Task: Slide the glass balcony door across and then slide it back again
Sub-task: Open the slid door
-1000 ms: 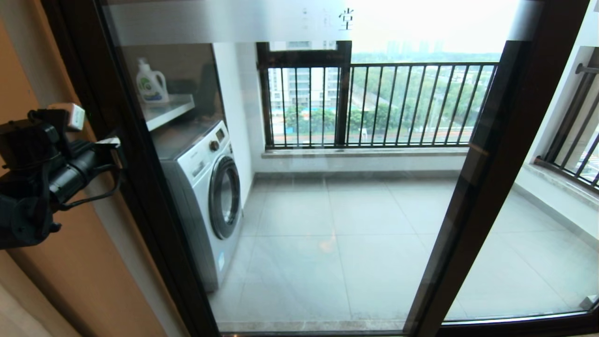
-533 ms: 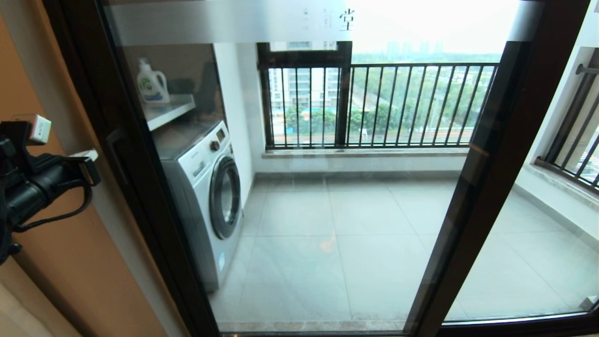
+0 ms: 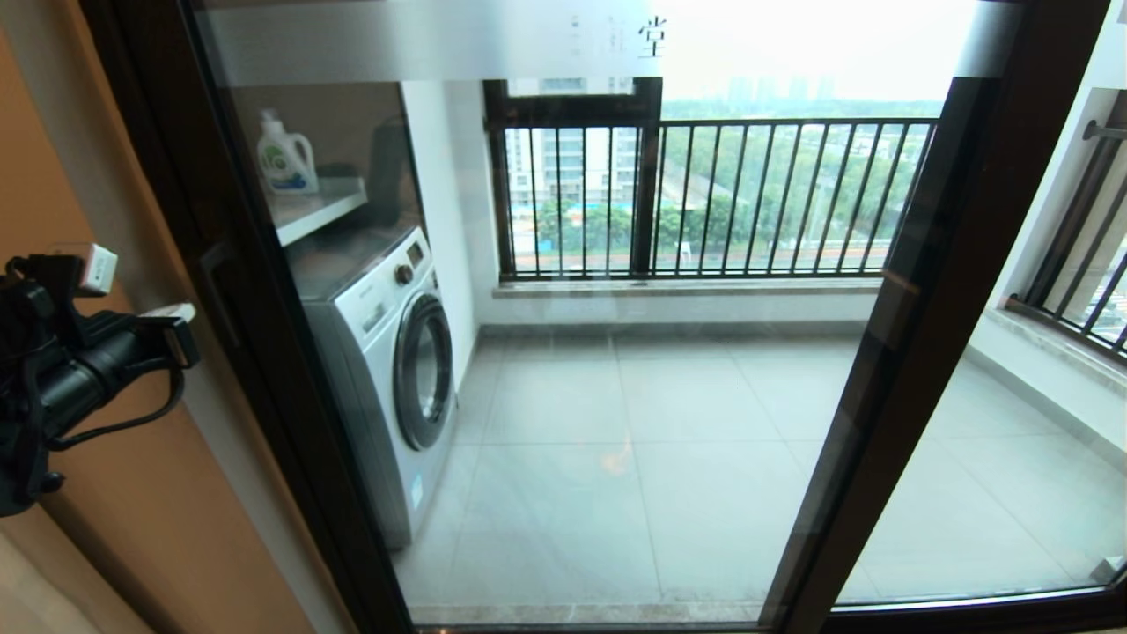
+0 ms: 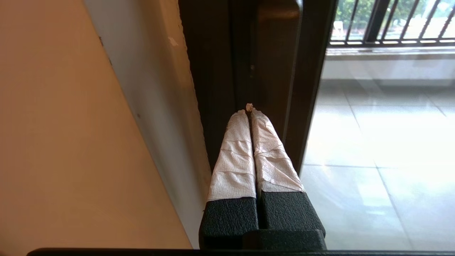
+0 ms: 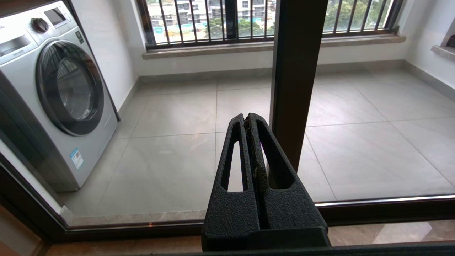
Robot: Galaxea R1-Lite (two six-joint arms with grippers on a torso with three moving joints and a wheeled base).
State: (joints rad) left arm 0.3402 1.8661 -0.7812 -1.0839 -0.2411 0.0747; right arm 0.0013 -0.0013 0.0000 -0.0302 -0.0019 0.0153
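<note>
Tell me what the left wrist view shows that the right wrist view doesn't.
Only the left wrist view shows the orange wall and the glass balcony door frame's dark edge just ahead of the shut, tape-wrapped left pincer. Only the right wrist view shows the washing machine, the door's bottom track and the shut right pincer. Both show the tiled balcony floor and the railing bars.

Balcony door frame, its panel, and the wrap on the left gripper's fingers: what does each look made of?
The glass balcony door has a frame that looks like dark brown coated metal with a smooth, slightly glossy sheen. Its panel is clear glass, showing faint reflections and a frosted strip near the top. The left gripper, shut beside the frame, has black textured plastic fingers wrapped in white crinkled tape, possibly cloth or paper.
</note>
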